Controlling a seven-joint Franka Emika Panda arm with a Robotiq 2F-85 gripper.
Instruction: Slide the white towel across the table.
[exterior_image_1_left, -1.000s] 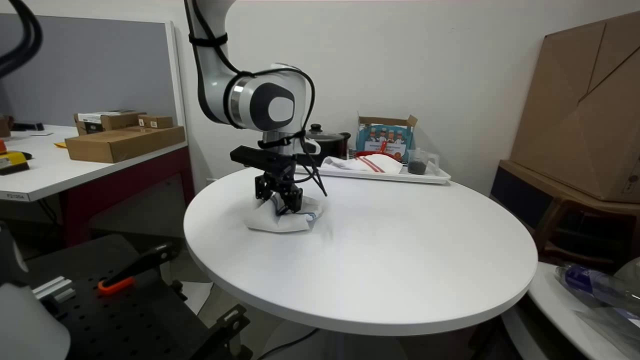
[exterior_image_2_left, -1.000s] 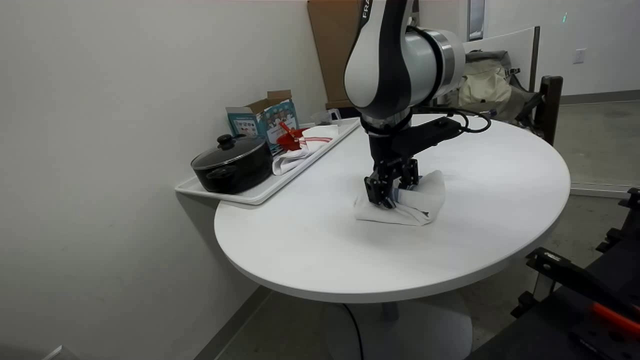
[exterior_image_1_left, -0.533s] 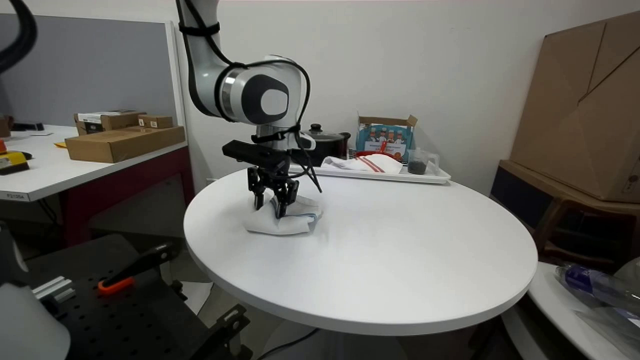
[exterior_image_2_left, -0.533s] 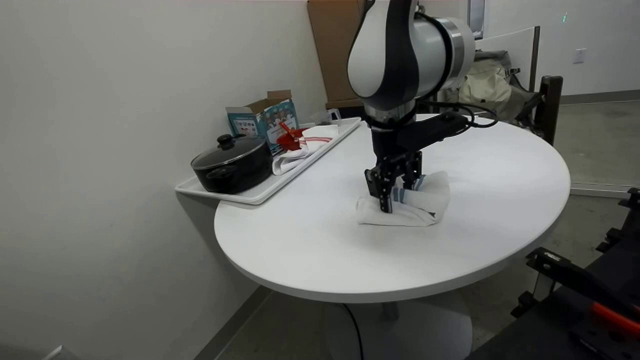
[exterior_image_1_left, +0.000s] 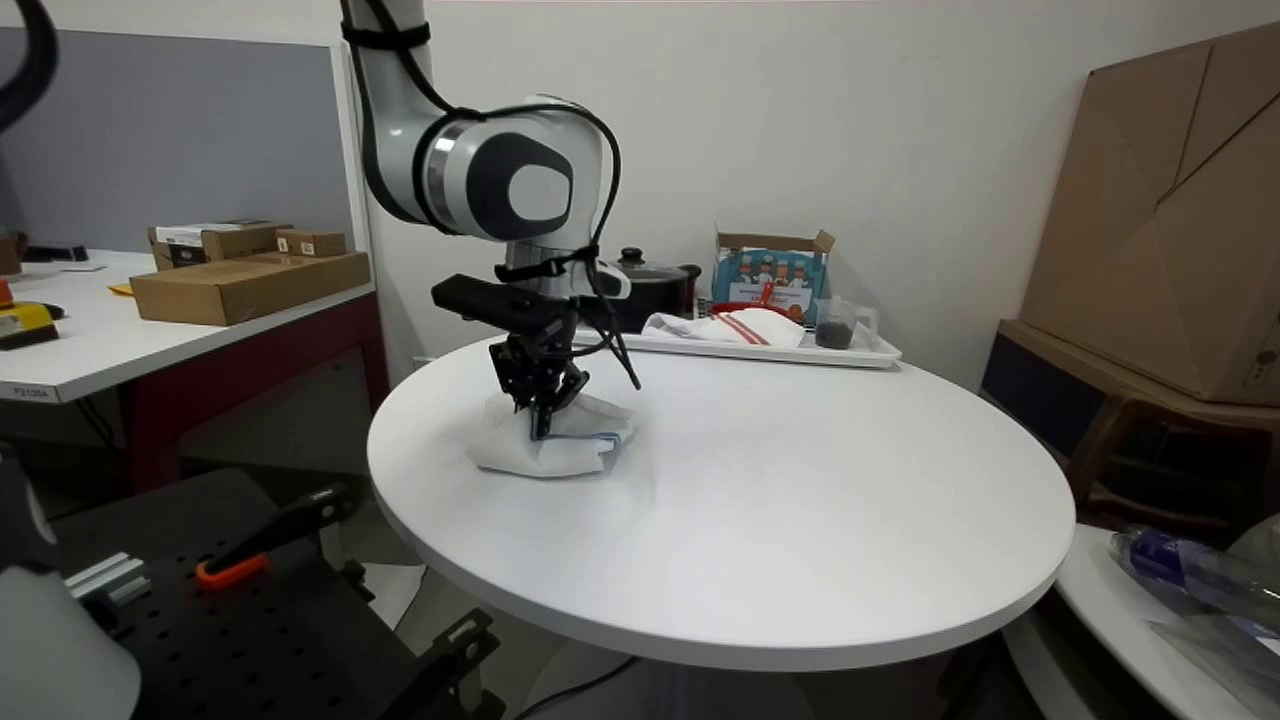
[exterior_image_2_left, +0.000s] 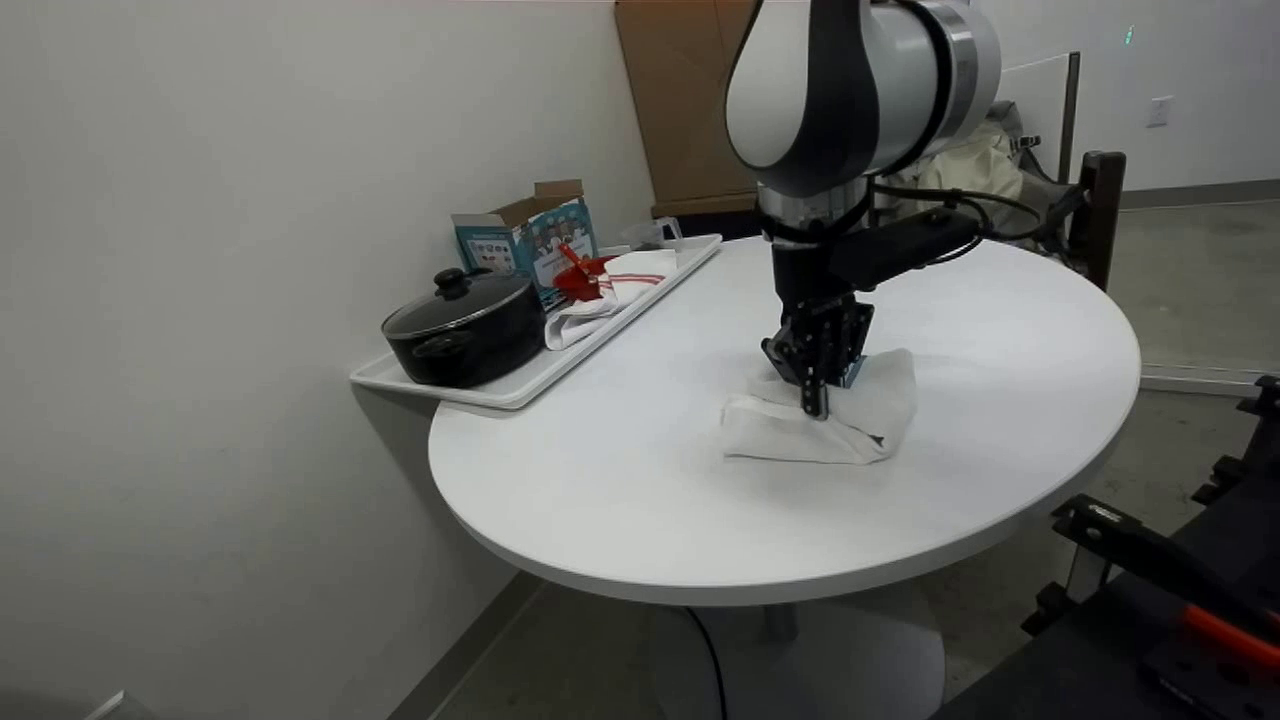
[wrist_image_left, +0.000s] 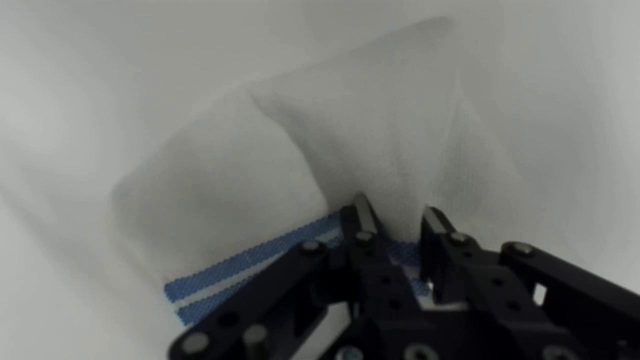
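The white towel (exterior_image_1_left: 555, 457) with blue stripes lies crumpled on the round white table (exterior_image_1_left: 800, 520), towards its left in that exterior view. It also shows in an exterior view (exterior_image_2_left: 795, 440) and in the wrist view (wrist_image_left: 215, 180). My gripper (exterior_image_1_left: 543, 418) points down into the towel. In the wrist view the fingertips (wrist_image_left: 395, 212) stand close together with a bunched fold of the towel and part of its blue stripe between them. The gripper is still closing on this fold. The towel's lower layers still rest on the table.
A white tray (exterior_image_2_left: 530, 385) at the wall side holds a black pot (exterior_image_2_left: 465, 325), an open blue box (exterior_image_2_left: 545, 240), a red-striped towel (exterior_image_2_left: 640, 275), a red utensil and a measuring cup (exterior_image_1_left: 835, 325). A black perforated platform (exterior_image_1_left: 230, 610) stands beside the table.
The fingers have closed slightly further on the towel. The arm has shifted slightly left in an exterior view, and the towel has moved a little with it.
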